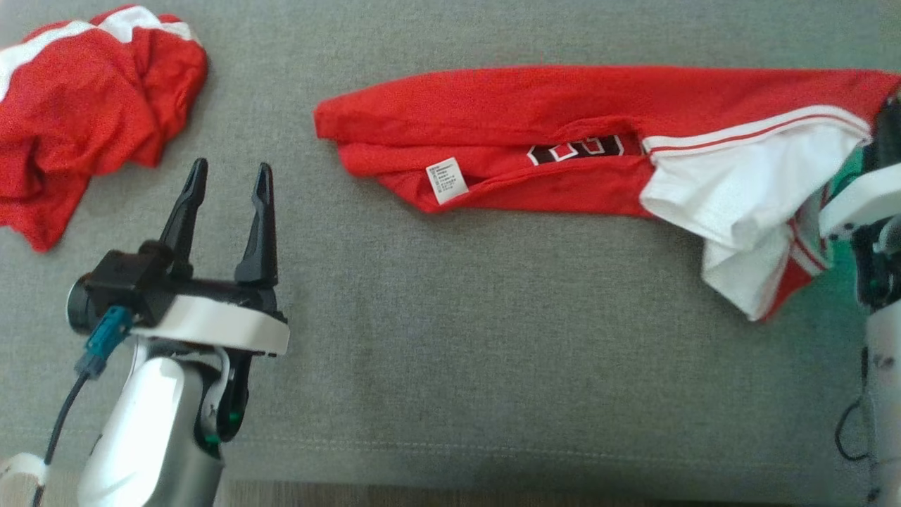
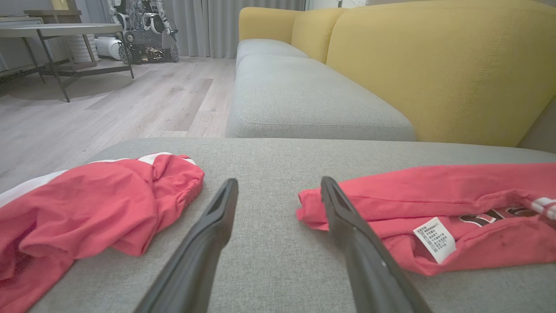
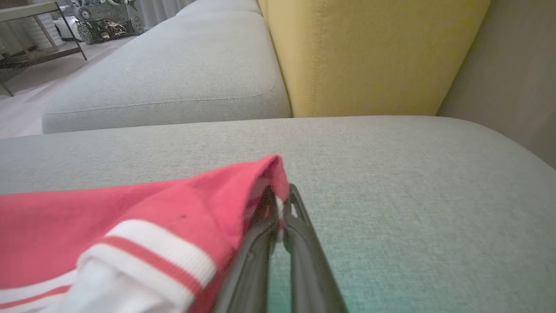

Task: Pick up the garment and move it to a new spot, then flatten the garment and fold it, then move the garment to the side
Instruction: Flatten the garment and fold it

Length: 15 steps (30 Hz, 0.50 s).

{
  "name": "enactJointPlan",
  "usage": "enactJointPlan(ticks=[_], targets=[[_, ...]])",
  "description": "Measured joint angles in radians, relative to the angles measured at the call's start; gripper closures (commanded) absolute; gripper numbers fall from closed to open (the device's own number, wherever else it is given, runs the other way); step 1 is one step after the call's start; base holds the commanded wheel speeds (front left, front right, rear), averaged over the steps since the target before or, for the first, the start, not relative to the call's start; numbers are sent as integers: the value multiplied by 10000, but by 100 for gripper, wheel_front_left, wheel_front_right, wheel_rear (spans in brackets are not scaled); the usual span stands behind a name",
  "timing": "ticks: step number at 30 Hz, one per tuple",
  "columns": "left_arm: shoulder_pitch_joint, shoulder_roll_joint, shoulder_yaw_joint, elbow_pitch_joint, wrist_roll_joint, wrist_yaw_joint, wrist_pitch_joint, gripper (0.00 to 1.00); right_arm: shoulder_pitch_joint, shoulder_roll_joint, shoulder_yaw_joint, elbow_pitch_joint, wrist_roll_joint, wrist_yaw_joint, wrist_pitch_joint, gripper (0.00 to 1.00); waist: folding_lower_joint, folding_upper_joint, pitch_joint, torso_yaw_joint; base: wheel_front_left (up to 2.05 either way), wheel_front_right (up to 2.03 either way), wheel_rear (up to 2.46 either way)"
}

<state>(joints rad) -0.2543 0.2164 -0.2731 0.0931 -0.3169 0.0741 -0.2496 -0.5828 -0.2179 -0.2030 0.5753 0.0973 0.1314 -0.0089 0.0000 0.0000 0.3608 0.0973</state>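
Head view: garment lies stretched left to right across the far half of the grey cushion, folded long and narrow. It is red, with a white label near its left end and black-and-white lettering peeking out mid-length. The white part with red stripes is bunched at the right end. A second red garment is crumpled at the far left, well apart from the first. Left gripper sits near left over bare cushion, between the two garments, fingers spread wide, touching nothing. Right gripper is at the right edge, at the garment's far right corner; this view does not show how its jaws stand.

Left wrist view: the two dark fingers are wide apart over bare cushion. The crumpled garment is to the left. The task garment's left end and label are to the right, just beside the right finger; contact cannot be told. Beyond are a second grey cushion, a yellow backrest, wood floor and a table at far left.

Right wrist view: fingers are pressed together, pinching the garment's red corner edge, which is lifted slightly off the cushion. The white-and-red striped band lies near left of the fingers. Bare cushion is to the right, with the yellow backrest behind.
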Motion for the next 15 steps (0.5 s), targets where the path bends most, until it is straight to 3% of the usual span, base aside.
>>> enactJointPlan(ticks=[2, 3, 4, 5, 15], targets=[[-75, -33, 31, 27, 69, -58, 0, 0, -325, -19, -42, 506, -4, 0, -153, 100, 0, 0, 92, 27, 0, 0, 0], [-99, -40, 58, 56, 104, -102, 0, 0, -468, -17, -42, 738, -4, 0, -261, 83, 0, 0, 122, 30, 0, 0, 0], [-121, -54, 98, 84, 138, -127, 0, 0, -587, -15, -40, 957, -2, 0, -341, 50, 0, 0, 132, 24, 0, 0, 0], [-145, -73, 142, 105, 165, -128, 0, 0, -680, -15, -29, 1152, -2, 0, -435, 0, 0, 0, 126, 14, 0, 0, 0], [54, -188, 408, 303, 357, -305, 0, 0, -231, 217, 734, 1509, 380, 0, -1175, 0, 0, 0, -545, -294, 0, 0, 0]])
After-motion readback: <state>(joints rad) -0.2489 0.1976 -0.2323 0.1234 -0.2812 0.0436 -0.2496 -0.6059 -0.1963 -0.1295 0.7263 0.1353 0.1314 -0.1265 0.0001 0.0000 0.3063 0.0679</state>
